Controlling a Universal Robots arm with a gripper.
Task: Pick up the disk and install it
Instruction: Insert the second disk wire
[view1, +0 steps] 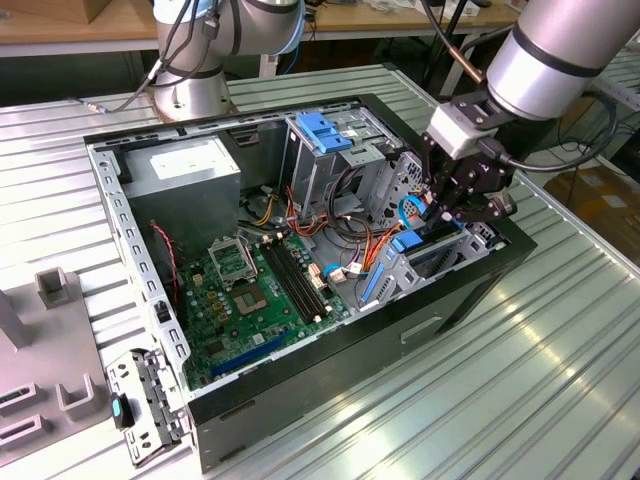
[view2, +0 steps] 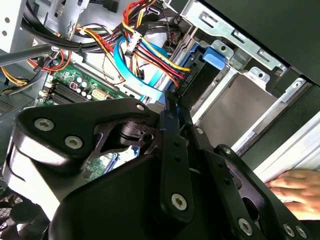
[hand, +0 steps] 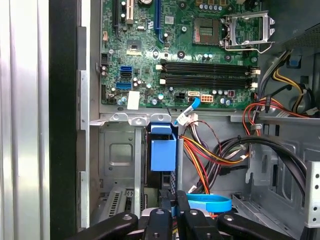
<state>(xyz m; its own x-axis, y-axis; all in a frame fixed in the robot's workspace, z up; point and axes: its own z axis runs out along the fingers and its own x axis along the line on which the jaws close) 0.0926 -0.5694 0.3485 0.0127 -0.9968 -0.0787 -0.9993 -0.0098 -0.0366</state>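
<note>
First wrist view shows you the gripper (hand: 175, 212) with fingers pinched together on the dark edge of the disk (hand: 161, 181), which stands on edge in the bay just ahead of them. Picking looks done; whether it's fully seated, you can't tell.

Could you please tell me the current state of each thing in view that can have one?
Computer case: open, side panel off, lying on its side.
Disk: standing on edge in the drive bay slot.
End effector: inside the case, right at the disk.
Memory slots: empty.
</note>
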